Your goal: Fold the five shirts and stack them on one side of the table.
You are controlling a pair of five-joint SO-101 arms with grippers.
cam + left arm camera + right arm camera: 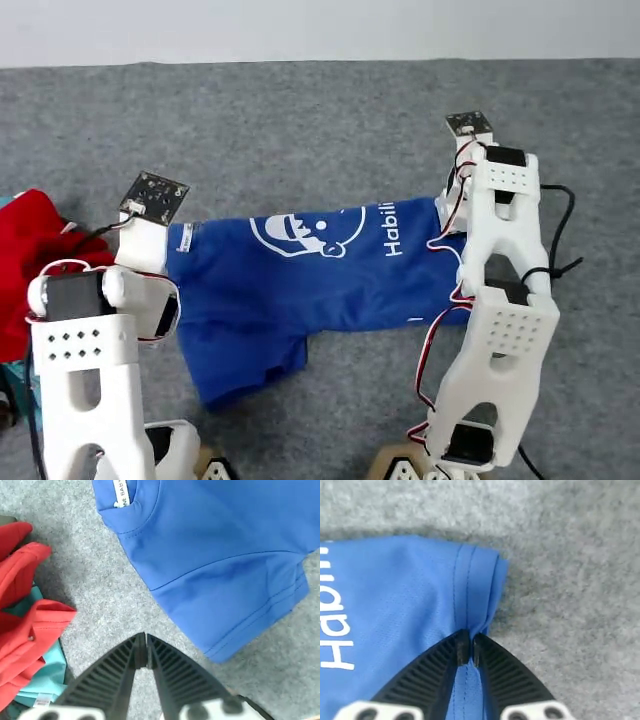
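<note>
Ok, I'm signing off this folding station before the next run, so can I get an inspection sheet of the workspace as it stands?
Surface: grey felt-like table cover.
Job's things: blue shirt folded in half lengthwise mid-table, print up; red shirt crumpled at the table's edge, teal shirt partly under it.
Clutter: nothing seen.
Grippers: left gripper shut and empty above the cover beside the blue shirt's collar; right gripper shut on the blue shirt's hem.
Cables: red and white wires run along the arms; black cable loops off the right arm.
Surroundings: white wall beyond the far edge.
</note>
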